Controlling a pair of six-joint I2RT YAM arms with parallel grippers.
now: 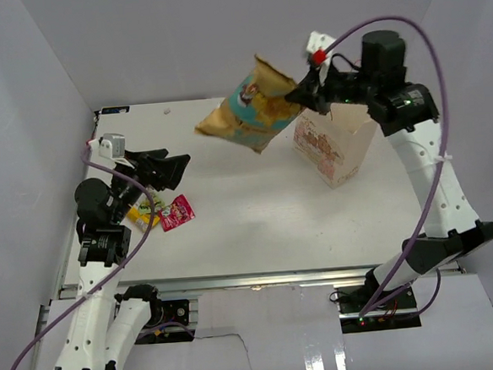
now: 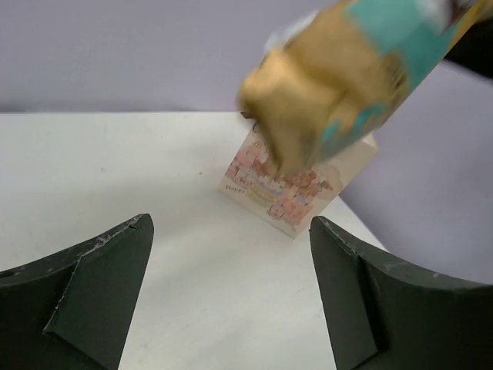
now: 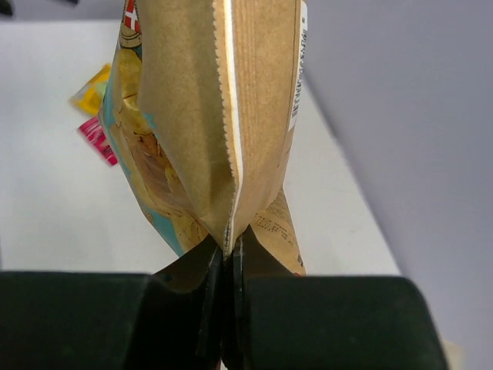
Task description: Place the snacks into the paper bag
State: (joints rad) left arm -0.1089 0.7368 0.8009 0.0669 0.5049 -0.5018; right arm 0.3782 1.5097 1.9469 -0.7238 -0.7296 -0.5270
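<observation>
Fingers (image 3: 250, 270) of the right tool (image 3: 229, 254) press together on the crimped end seam of the chip bag (image 3: 208, 116), which fills that wrist view edge-on, its serrated seal running straight up the middle. Seen from above, the right tool (image 1: 295, 97) holds the chip bag (image 1: 245, 109) in the air, tilted, its free end reaching left over the far part of the bench (image 1: 258, 226).

Just right of it, the paper bag (image 1: 333, 149) stands upright near the far right corner, close to the right edge. A wide bare stretch of bench lies between it and the left side, where the pink packet (image 1: 177, 213) and the yellow packet (image 1: 143, 213) lie flat near the left edge.

Above those packets the left tool (image 1: 165, 169) hovers with its fingers spread apart, holding nothing.

The left wrist view, looking out between the fingers of the left tool (image 2: 229, 223), shows the printed side of the paper bag (image 2: 289, 185), with the blurred chip bag (image 2: 331, 85) in front of its top. The right wrist view catches the pink packet (image 3: 98, 139) and the yellow packet (image 3: 94, 89) beyond the chip bag.
</observation>
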